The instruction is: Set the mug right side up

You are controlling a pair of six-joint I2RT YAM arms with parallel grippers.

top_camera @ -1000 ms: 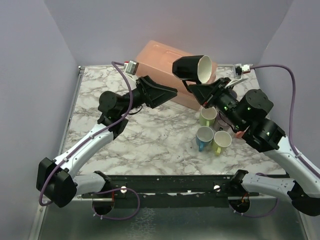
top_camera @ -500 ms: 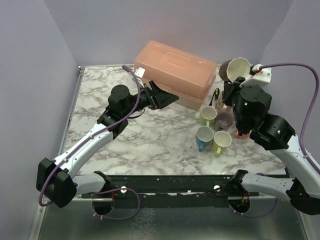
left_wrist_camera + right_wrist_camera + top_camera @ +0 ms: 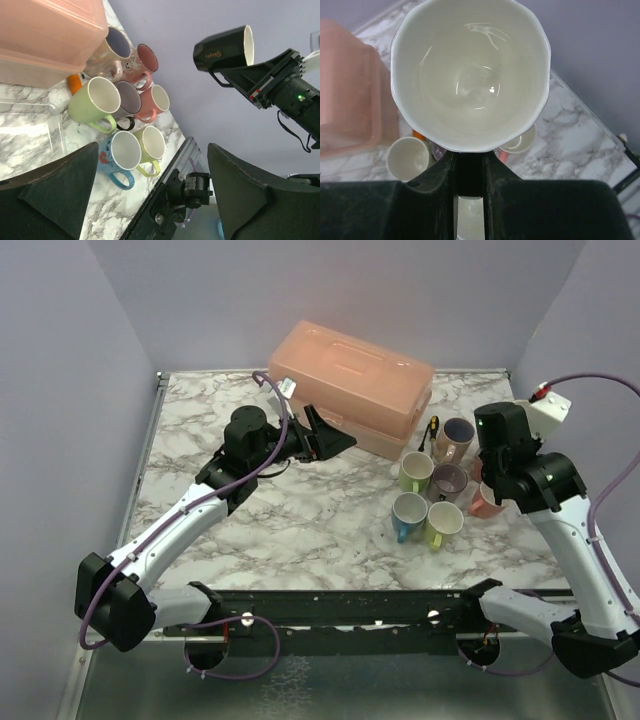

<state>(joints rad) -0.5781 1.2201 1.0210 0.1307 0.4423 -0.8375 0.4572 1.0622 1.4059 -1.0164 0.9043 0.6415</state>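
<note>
Top external, marbled tabletop (image 3: pixel 330 505), lilac walls (image 3: pixel 60 390), black mug (image 3: pixel 225 47) aloft

From above, the right arm (image 3: pixel 522 468) hides the right claw (image 3: pixel 469 170). In the right wrist view, the mug (image 3: pixel 470 75) covers most of the cups (image 3: pixel 409 159) below.

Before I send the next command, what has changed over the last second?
The right gripper, shut on the black mug, swung it from above the pink bin across to the table's right side; the top view now hides it behind the arm. The left gripper stays open and has moved lower. The mug cluster and the bin have not moved.
</note>
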